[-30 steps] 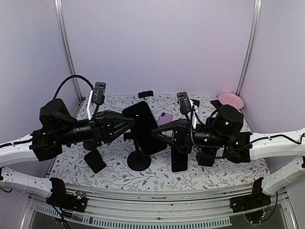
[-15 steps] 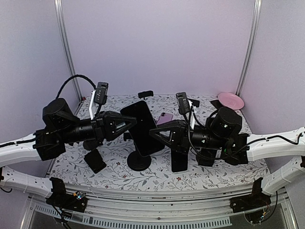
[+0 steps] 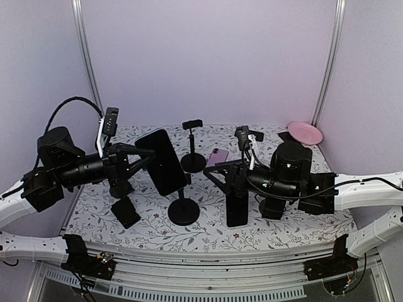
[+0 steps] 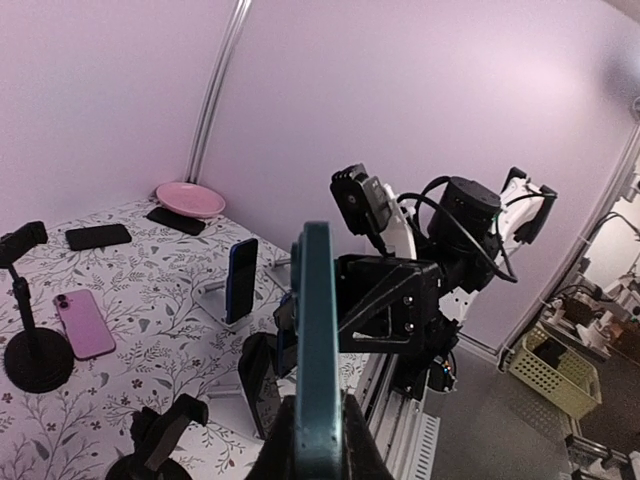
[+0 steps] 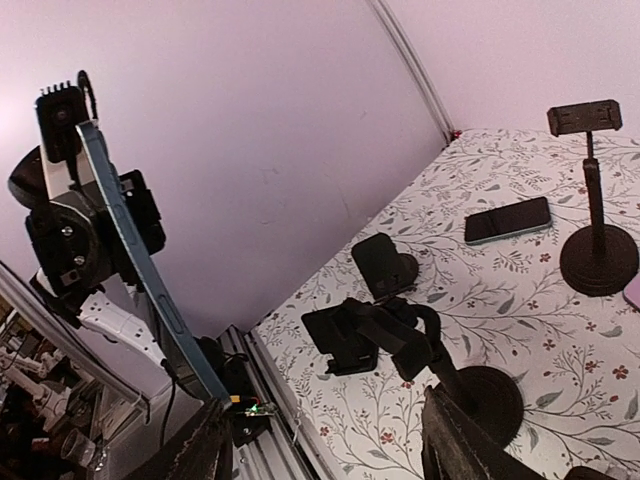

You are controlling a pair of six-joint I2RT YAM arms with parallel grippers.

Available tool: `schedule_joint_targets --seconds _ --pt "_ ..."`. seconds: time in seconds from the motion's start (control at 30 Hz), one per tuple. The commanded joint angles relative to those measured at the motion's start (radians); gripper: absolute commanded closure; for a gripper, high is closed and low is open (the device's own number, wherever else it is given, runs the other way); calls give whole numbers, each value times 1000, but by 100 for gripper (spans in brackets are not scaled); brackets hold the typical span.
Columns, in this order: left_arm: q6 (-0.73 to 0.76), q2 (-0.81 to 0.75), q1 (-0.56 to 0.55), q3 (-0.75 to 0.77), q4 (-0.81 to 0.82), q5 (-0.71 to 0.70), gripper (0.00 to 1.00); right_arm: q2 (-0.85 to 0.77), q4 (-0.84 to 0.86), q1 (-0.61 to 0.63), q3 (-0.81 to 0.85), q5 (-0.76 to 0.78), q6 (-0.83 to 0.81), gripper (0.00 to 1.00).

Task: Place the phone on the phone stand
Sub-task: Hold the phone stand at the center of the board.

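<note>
My left gripper (image 3: 145, 162) is shut on the left long edge of the phone (image 3: 162, 161), a dark slab with a teal rim, held upright above the table's left half. The left wrist view shows the phone (image 4: 318, 330) edge-on between the fingers (image 4: 275, 455). The phone stand (image 3: 184, 212), black with a round base, is just right of and below the phone; its clamp (image 5: 365, 335) shows in the right wrist view. My right gripper (image 3: 211, 178) is open and empty, right of the stand and pointing left; the right wrist view also shows the phone (image 5: 140, 270).
A second black stand (image 3: 192, 160) is at the back. A pink phone (image 3: 218, 156) lies flat mid-table and a pink plate (image 3: 305, 132) sits back right. A black wedge holder (image 3: 126, 212) is front left, and a dark phone (image 3: 236, 211) stands propped at centre front.
The right gripper has opened and let go of the phone. The left gripper has closed on it and carried it left, away from the right gripper.
</note>
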Motion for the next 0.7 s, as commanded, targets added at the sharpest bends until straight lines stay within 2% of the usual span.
schedule_joint_targets --seconds 0.0,0.4,0.67 --pt "64 -39 30 55 -63 -55 100 37 -166 36 70 185 -20 35" --pt "87 -28 40 56 -84 -58 100 141 -253 102 138 350 20 39" --pt "95 -26 43 51 -83 -62 100 184 -299 112 197 364 21 42"
